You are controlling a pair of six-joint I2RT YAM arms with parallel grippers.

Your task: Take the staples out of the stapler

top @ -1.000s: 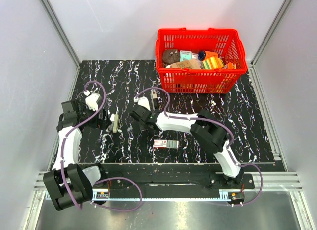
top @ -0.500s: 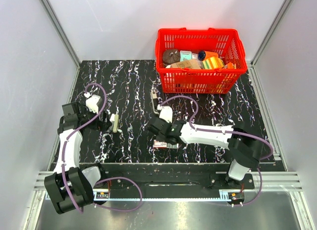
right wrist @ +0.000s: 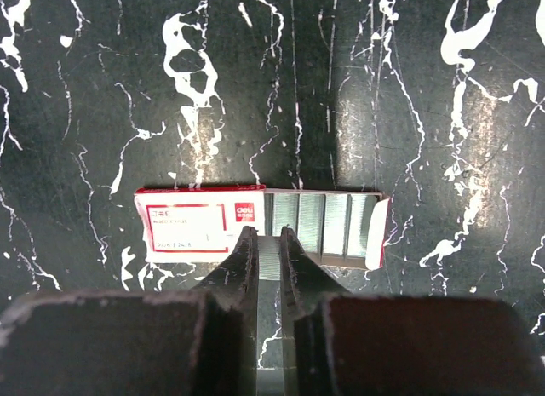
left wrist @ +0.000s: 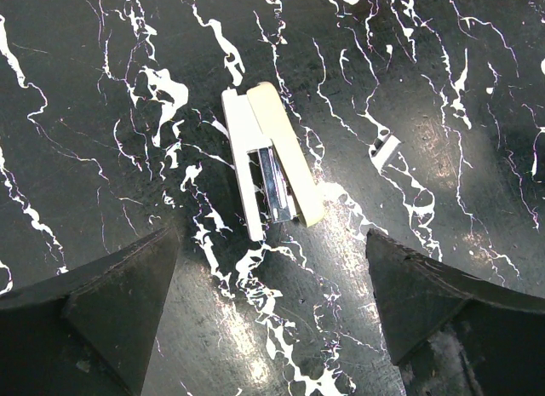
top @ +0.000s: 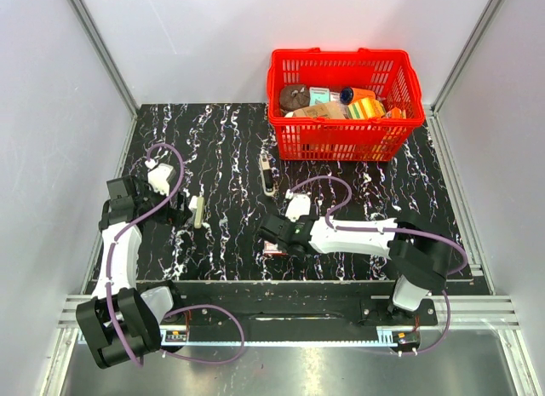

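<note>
The cream stapler (left wrist: 271,162) lies opened on the black marble table (top: 221,132), its metal channel showing; it also shows in the top view (top: 197,211). My left gripper (left wrist: 272,311) is open and empty just short of it, also seen from above (top: 176,212). My right gripper (right wrist: 268,234) is shut on a silvery strip of staples (right wrist: 268,264) and holds it over the red-and-white staple box (right wrist: 183,226), whose tray of staples (right wrist: 324,221) is slid out. From above, the right gripper (top: 272,234) sits at the box (top: 285,249).
A red basket (top: 341,140) full of assorted items stands at the back right. A small dark and white oblong object (top: 267,173) lies on the table near the middle. Grey walls close in both sides.
My right arm has moved right and toward the front from the bare table between the stapler and the oblong object, and is now over the staple box. The left arm and stapler have not moved.
</note>
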